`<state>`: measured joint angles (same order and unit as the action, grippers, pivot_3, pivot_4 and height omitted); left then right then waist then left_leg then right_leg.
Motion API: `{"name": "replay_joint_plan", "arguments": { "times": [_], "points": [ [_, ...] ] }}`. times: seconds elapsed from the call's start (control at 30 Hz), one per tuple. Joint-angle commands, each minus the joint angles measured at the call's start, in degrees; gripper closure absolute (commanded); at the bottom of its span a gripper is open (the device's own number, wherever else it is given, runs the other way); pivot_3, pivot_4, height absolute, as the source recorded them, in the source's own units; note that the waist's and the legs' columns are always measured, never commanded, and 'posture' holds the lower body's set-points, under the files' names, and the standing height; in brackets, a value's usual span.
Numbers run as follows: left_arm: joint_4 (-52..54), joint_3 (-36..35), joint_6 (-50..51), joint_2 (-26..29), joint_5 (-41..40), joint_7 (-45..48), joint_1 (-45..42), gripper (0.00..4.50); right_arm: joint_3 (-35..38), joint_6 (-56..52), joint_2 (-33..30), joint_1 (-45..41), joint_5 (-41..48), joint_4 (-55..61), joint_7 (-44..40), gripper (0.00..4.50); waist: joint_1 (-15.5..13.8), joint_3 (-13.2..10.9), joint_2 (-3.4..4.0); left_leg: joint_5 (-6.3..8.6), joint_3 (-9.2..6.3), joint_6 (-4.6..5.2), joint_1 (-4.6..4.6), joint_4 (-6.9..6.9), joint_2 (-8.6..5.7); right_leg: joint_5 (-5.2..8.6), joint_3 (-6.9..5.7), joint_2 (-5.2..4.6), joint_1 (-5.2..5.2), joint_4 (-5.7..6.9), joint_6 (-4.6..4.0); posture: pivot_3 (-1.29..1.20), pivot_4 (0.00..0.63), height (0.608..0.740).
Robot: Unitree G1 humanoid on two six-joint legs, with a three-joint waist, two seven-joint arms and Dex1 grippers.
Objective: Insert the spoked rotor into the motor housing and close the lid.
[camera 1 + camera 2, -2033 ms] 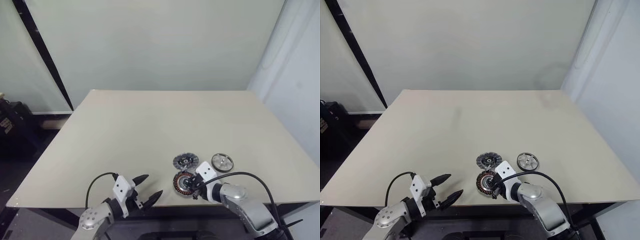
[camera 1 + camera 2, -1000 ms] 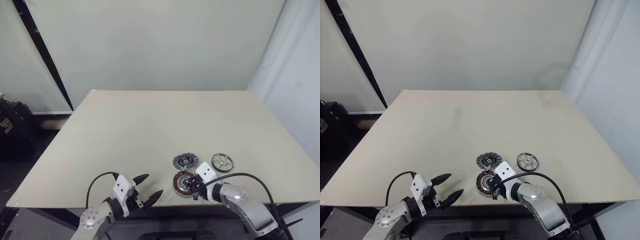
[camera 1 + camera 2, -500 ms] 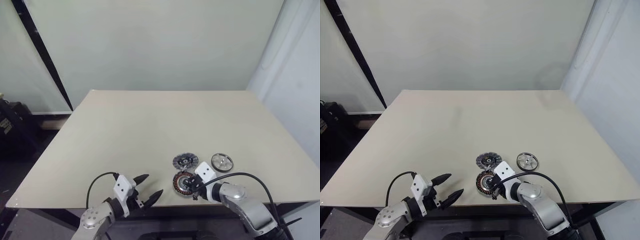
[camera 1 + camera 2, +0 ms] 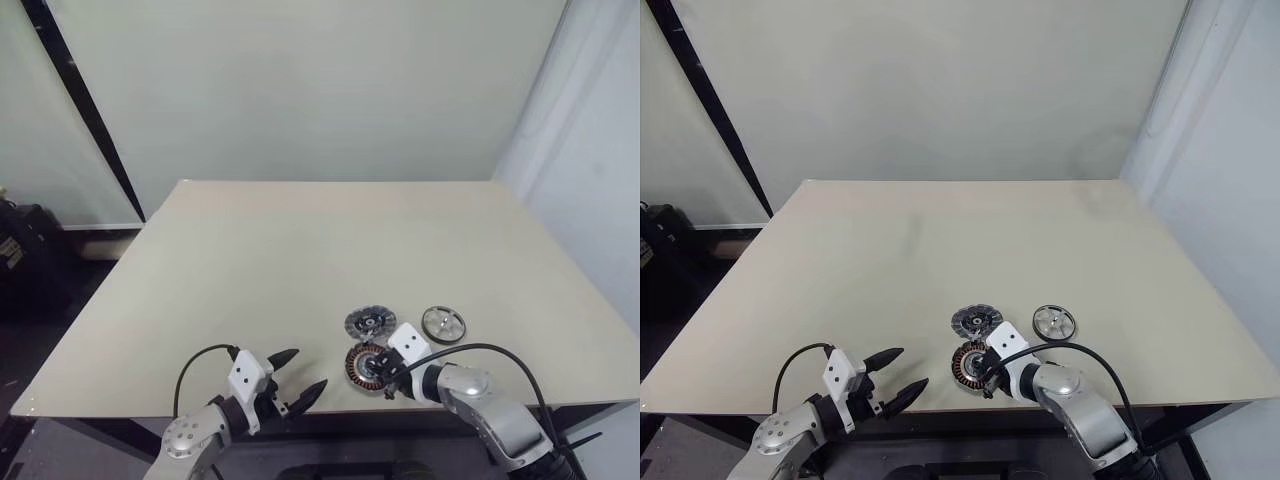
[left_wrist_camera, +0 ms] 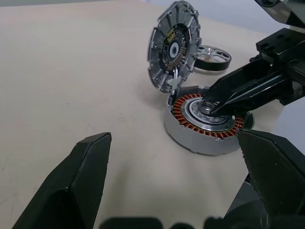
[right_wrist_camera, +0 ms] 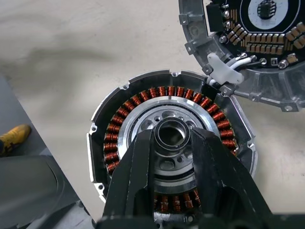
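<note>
With the beige worktop [image 4: 300,260] carrying all three parts near its front right edge, the round dark-rimmed motor housing with its ring of copper-orange windings [image 4: 367,365] lies flat, nearest of the three. Right gripper [image 6: 171,143] sits over its middle: the two black fingers [image 6: 138,167] are clamped on the small silvery central hub ring of the housing, one finger on each side, tips pointing down and to the left.

Dull grey ribbed metal lid with dark centre [image 4: 371,322] is just beyond the housing, touching its far rim; the left wrist view shows it tilted up on edge, inner face with circuit parts toward the housing, joined by short white wires [image 6: 228,74].

Small shiny silver spoked rotor [image 4: 444,324] lies flat on the worktop, to the right of the lid, apart from both other parts.

Left gripper [image 4: 298,378] hovers at the front edge, well left of the housing, fingers [image 5: 81,176] spread wide, holding nothing.
</note>
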<state>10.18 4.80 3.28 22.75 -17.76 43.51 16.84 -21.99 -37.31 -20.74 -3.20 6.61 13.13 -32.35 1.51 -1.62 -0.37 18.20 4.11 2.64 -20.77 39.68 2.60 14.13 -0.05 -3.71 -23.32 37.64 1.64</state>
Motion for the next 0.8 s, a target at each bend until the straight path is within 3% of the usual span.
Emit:
{"name": "replay_joint_plan", "arguments": {
  "times": [0.03,0.07,0.43,0.73,0.8],
  "points": [
    [2.8,0.0,-0.4,0.3,-0.1,-0.1,-0.6,0.00,-0.1,0.4,0.4,-0.5,0.0,0.3,-0.3,3.70,0.0,0.0,0.00,0.00,0.00,0.00,0.00,0.00,0.00,0.00,0.00,0.00,0.00,0.00,0.00,0.00,0.000,0.740],
    [2.8,0.0,-0.4,0.3,-0.1,-0.1,-0.6,0.00,-0.1,0.3,0.3,-0.5,0.2,0.5,-0.5,3.70,0.0,0.0,0.00,0.00,0.00,0.00,0.00,0.00,0.00,0.00,0.00,0.00,0.00,0.00,0.00,0.00,0.000,0.740],
    [2.8,0.2,-0.4,0.2,-0.1,-0.4,-0.7,0.00,0.1,-0.1,-0.2,-0.6,0.2,1.7,-1.0,0.02,0.0,0.0,0.00,0.00,0.01,0.00,0.00,0.02,-0.02,0.00,0.00,-0.03,0.02,0.00,0.00,0.00,0.000,0.740],
    [2.9,0.2,-0.2,0.3,-0.2,-0.4,-0.7,0.00,2.8,-2.5,-0.6,-1.0,1.9,6.0,-1.0,0.02,0.0,0.0,0.00,0.00,0.00,0.00,-0.05,-0.02,-0.02,0.00,-0.01,-0.01,-0.01,0.00,0.01,0.00,0.000,0.740],
    [2.9,0.2,-0.1,0.3,-0.2,-0.4,-0.8,0.00,3.6,-3.2,-0.5,-1.2,2.3,6.8,-0.9,0.40,0.0,0.0,0.00,0.00,0.00,0.00,-0.04,-0.02,-0.01,0.00,-0.01,-0.02,-0.03,-0.01,0.00,0.00,0.000,0.740]
  ]
}}
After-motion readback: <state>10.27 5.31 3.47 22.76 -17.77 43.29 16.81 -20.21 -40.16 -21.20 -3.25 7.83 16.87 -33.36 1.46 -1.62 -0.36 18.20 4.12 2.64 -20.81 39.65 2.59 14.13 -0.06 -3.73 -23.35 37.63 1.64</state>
